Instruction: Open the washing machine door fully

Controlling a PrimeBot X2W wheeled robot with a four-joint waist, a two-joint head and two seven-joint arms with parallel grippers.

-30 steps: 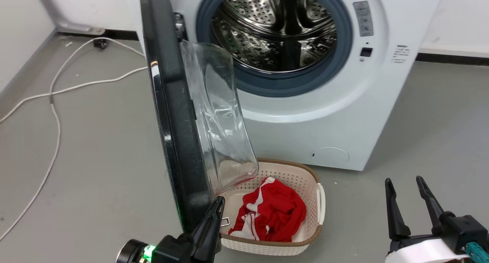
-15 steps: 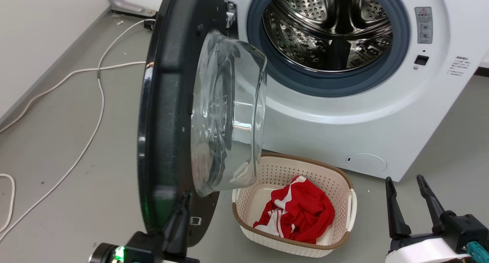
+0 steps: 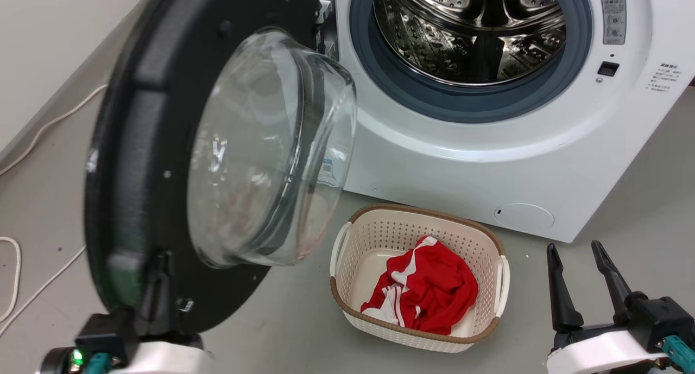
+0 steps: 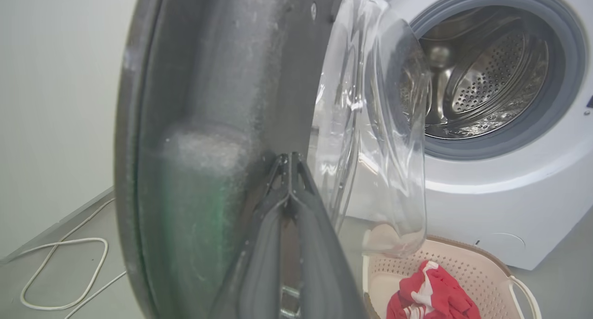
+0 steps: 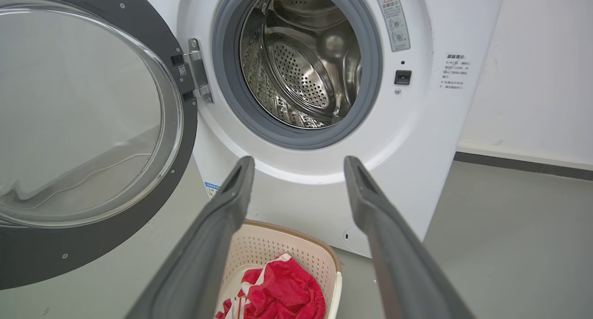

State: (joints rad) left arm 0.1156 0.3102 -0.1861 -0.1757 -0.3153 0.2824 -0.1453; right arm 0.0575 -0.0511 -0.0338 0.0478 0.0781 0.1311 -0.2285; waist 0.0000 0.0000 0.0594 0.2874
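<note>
We log the washing machine door (image 3: pixel 141 119) standing wide open left of the drum (image 3: pixel 472 32), our left gripper (image 4: pixel 289 159) pinched closed, tips seemingly against its inner face, right gripper (image 3: pixel 574 247) spread, empty, near the basket (image 3: pixel 418 210).

Red garment (image 3: pixel 434 292), poss. shirt, in basket (image 3: pixel 380 238); white cable (image 3: pixel 19 265) on floor (image 3: pixel 624 200).

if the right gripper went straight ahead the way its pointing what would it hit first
Probably the washing machine's white front, just below the drum opening; the open right gripper points there. The basket seems to sit under that line.
</note>
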